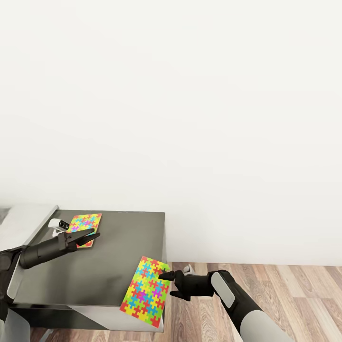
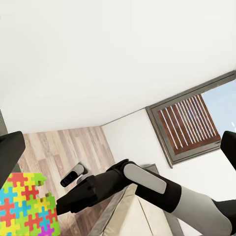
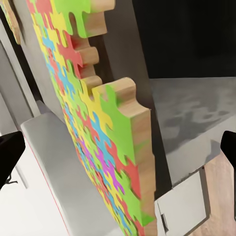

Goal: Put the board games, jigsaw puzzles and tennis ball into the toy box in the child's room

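The nearest jigsaw puzzle (image 1: 145, 293) lies on the near right corner of the dark worktop (image 1: 109, 266), overhanging its edge. The right tool (image 1: 167, 280) sits just beside the puzzle's right edge, its fingers spread apart and grasping nothing; in the right wrist view the puzzle (image 3: 98, 123) stands between the two fingertips. To perform this step well, the fingers should probably straddle the overhanging edge squarely before closing, since the thin board could slide or tip off the worktop. Farther left, the left tool (image 1: 90, 236) is released and hovers over the near edge of the second jigsaw puzzle (image 1: 86, 224), which lies flat near the far left of the worktop. Beyond stands a white wall (image 1: 190, 118).
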